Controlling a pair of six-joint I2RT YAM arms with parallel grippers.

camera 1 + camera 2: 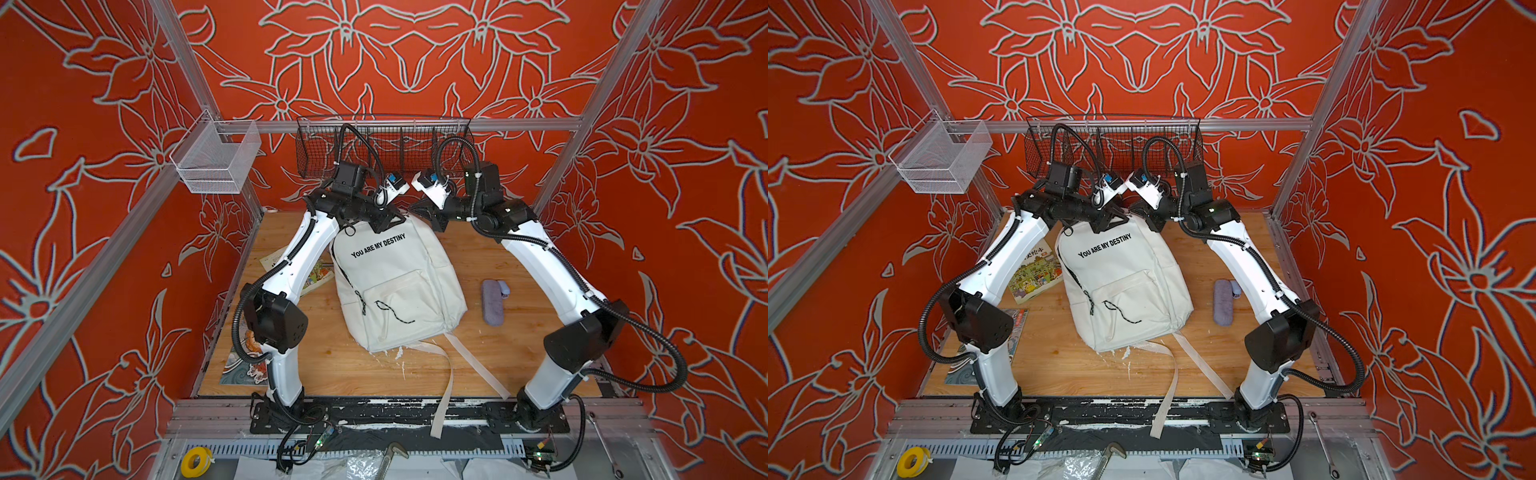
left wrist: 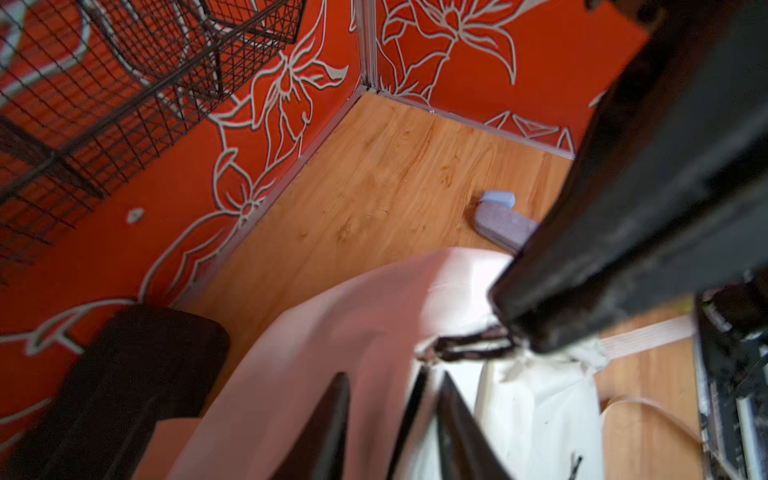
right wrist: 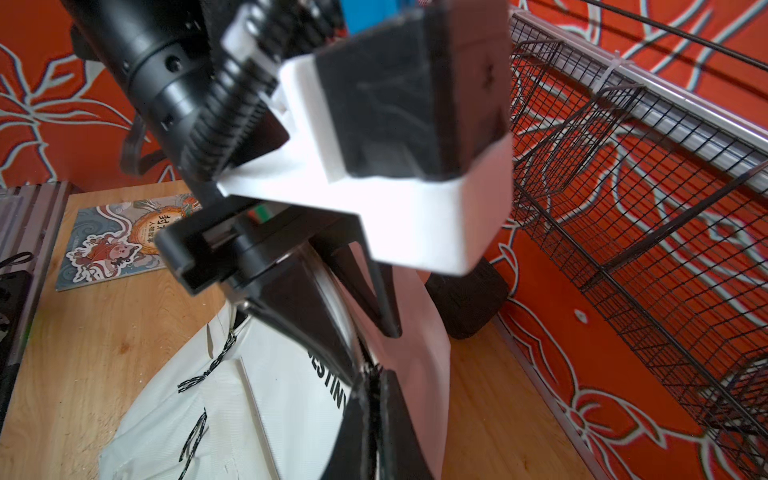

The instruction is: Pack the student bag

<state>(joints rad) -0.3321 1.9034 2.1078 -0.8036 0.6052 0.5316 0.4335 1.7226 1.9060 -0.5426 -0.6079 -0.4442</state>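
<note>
A: Two grippers at one end of the student bag (image 1: 395, 291), so why crowd there?
B: The main zip seems to run over that end. The right gripper (image 3: 376, 397) has its jaws pressed together on the black-and-white cord pull (image 2: 465, 350), I judge to draw the zip along and open the mouth.
A: And the left gripper (image 2: 395, 386)?
B: Its jaws stand narrowly apart astride the white fabric at the bag's top rim, probably to brace the cloth against the pull. The wrist view is blurred, so I cannot tell whether they actually bite it.
A: Where does the bag lie?
B: Flat on the middle of the wooden table (image 1: 515, 349), front pocket and print facing up. Its long axis runs from the far wall toward the arm bases, top end at the far side, bottom end nearer and skewed a little toward the right arm. The straps (image 1: 440, 415) trail off the near edge.
A: Anything packed?
B: I'd judge not: the picture books (image 1: 1034, 276) lie on the left arm's side, the grey-purple pouch (image 1: 492, 301) on the right's, and a black case (image 3: 465, 299) sits by the far wall, all outside the bag
</note>
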